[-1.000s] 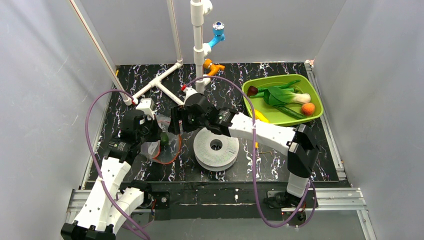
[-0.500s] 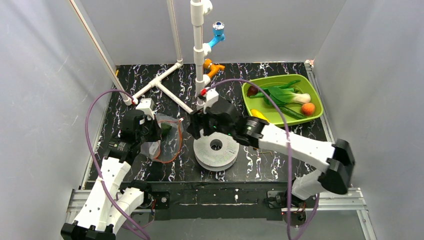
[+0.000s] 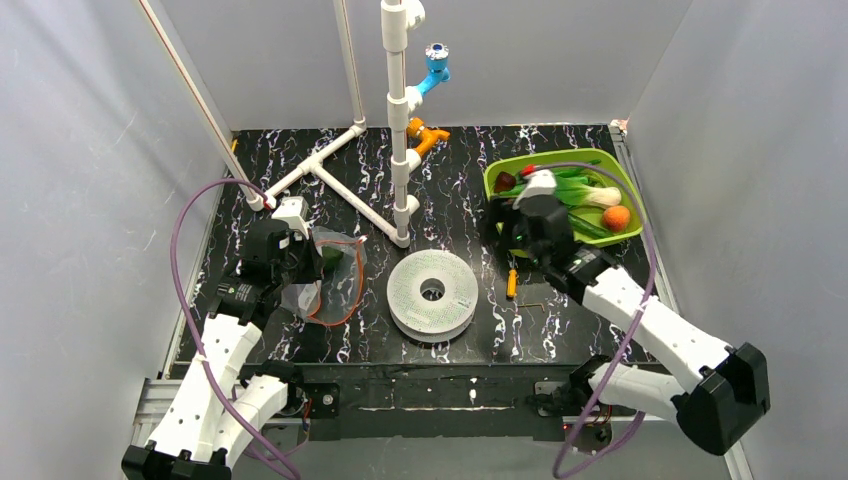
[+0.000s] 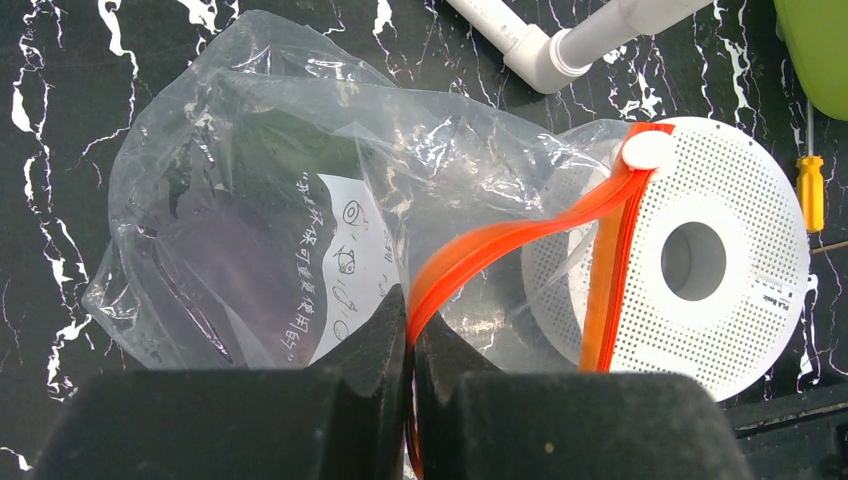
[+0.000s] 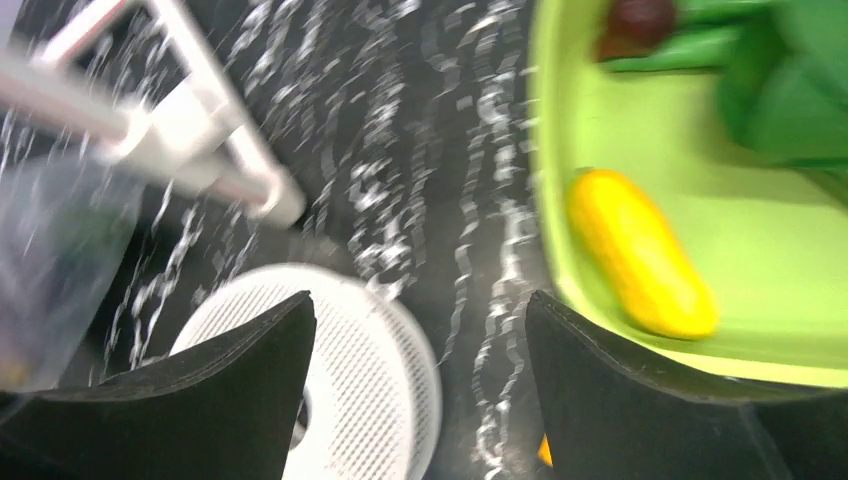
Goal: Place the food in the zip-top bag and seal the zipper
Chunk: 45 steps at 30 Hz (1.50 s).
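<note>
The left gripper (image 4: pixel 411 325) is pinched tight on the zipper (image 4: pixel 520 225), a thin, smooth orange-red strip. The strip bends up in a loop from the black fingers to a small white round slider. It runs along the mouth of the zip-top bag (image 4: pixel 250 200), which is clear, soft and full of crinkles. The bag sits on the left part of the table (image 3: pixel 470 170), whose black top has white squiggly lines like stone. A dark green lump (image 3: pixel 330 256) shows through the plastic.

Near the bag is a flat white disc (image 4: pixel 730 200) with lots of tiny holes and one big hole in the middle.

The right gripper (image 5: pixel 418 300) has its two black fingers wide apart and holds nothing. It hangs over the near left edge of the lime-green tray (image 5: pixel 560 120), which is shiny with a curved rim. That view is blurry. In the tray lie a smooth yellow banana (image 5: pixel 640 255), a dark red plum (image 5: pixel 640 20), a leafy bok choy (image 3: pixel 570 190) and a round orange (image 3: pixel 617 217).

A small screwdriver (image 3: pixel 511 283) lies on the table between the disc and the tray. White pipes (image 3: pixel 350 190) lie at the back.
</note>
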Available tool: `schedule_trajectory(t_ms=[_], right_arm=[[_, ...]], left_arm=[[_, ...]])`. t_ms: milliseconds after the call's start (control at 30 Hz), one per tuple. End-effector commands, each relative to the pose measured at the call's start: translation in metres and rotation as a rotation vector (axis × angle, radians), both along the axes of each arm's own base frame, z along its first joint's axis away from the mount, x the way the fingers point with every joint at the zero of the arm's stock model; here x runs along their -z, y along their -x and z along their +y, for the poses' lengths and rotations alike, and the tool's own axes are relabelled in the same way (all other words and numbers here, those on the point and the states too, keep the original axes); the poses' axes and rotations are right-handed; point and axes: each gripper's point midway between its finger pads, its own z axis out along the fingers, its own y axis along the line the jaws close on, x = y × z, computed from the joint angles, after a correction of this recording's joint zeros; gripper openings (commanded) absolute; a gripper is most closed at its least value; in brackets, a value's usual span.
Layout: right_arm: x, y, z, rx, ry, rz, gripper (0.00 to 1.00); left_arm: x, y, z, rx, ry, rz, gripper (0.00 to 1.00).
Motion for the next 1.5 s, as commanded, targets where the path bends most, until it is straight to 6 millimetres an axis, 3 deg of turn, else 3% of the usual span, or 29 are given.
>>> schedule_trajectory(t_ms=[0, 133, 267, 500, 700, 900, 1067, 1233, 1267, 1367, 1467], right_arm=[[-0.013, -0.032, -0.058, 0.249, -0.171, 0.029, 0.84], [-0.004, -0.054, -0.118, 0.516, -0.172, 0.049, 0.87], [0.013, -0.065, -0.183, 0.845, -0.132, 0.093, 0.98], [0.037, -0.099, -0.241, 0.993, -0.074, 0.206, 0.98], [0.061, -0.127, -0.285, 0.989, 0.034, 0.279, 0.99], [0.088, -0.142, -0.299, 0.978, 0.055, 0.415, 1.00], [0.102, -0.154, -0.254, 0.756, -0.068, 0.508, 0.84], [0.112, -0.150, -0.244, 0.733, -0.090, 0.542, 0.75], [0.111, -0.149, -0.244, 0.730, -0.092, 0.533, 0.68], [0.114, -0.146, -0.246, 0.728, -0.076, 0.508, 0.32], [0.120, -0.145, -0.249, 0.739, -0.059, 0.532, 0.27]], left_arm=[[-0.003, 0.000, -0.003, 0.011, 0.007, -0.003, 0.00], [-0.005, 0.001, -0.002, 0.011, 0.008, -0.009, 0.00], [-0.005, 0.001, -0.002, 0.011, 0.009, -0.014, 0.00], [-0.006, 0.002, -0.003, 0.014, 0.012, -0.014, 0.00], [-0.007, 0.002, -0.003, 0.013, 0.012, -0.018, 0.00], [-0.007, 0.002, -0.005, 0.021, 0.020, -0.015, 0.00], [-0.007, 0.001, -0.005, 0.022, 0.020, -0.015, 0.00], [-0.003, 0.000, -0.005, 0.017, 0.014, -0.002, 0.00], [-0.002, -0.001, -0.005, 0.017, 0.013, 0.003, 0.00], [0.002, -0.002, -0.005, 0.018, 0.011, 0.021, 0.00], [0.006, -0.003, -0.007, 0.021, 0.013, 0.037, 0.00]])
